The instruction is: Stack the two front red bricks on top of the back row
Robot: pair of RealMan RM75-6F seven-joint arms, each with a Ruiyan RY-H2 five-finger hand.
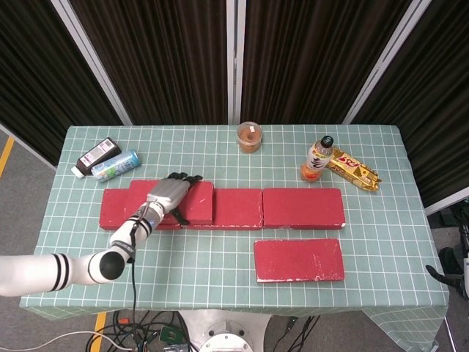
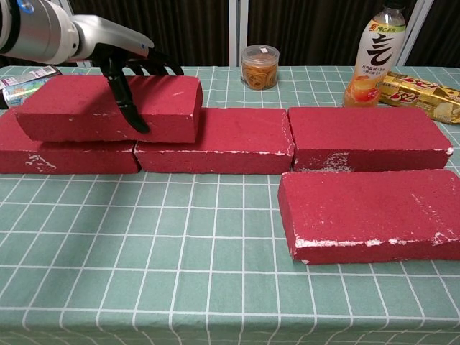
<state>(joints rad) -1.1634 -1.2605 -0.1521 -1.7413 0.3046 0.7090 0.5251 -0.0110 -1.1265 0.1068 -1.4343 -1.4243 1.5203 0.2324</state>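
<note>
The left robot hand (image 1: 170,196) has a silver-grey metal back and slim black fingers (image 2: 123,93). Behind it, a black cable runs along a narrow wrist into a glossy white arm (image 1: 33,273) with black bands and a round dark-grey joint.

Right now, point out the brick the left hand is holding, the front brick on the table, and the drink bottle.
held brick (image 2: 86,108), chest view, front face
front brick (image 1: 299,259), head view, top face
drink bottle (image 2: 376,54), chest view, label
</note>
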